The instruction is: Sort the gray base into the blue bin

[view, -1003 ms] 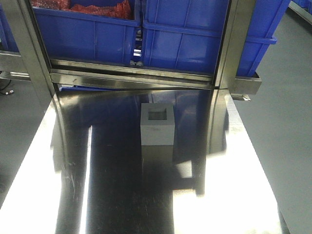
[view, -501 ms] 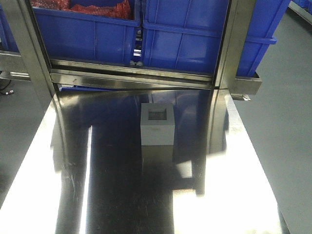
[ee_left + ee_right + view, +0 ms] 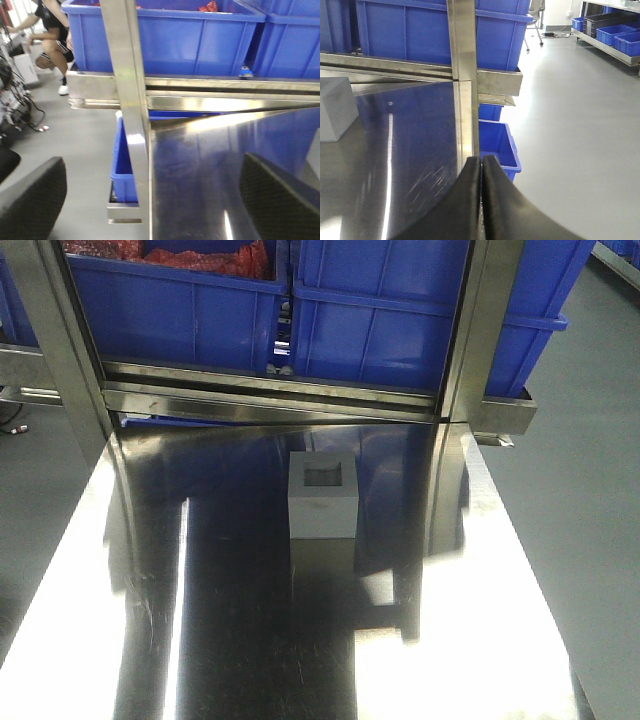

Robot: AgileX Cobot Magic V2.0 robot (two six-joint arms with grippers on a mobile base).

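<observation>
One gray base (image 3: 335,107), left of end effector (image 3: 481,161)

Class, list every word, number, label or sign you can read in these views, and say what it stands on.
No text can be read in any view.
The gray base: no legible marking on the faces that show.
The blue bin: plain walls, no label visible.

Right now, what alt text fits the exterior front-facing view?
A light gray base sits alone on a reflective steel table, its recessed window facing up. Behind it, blue bins stand on a metal rack; the left bin holds something red.
</observation>
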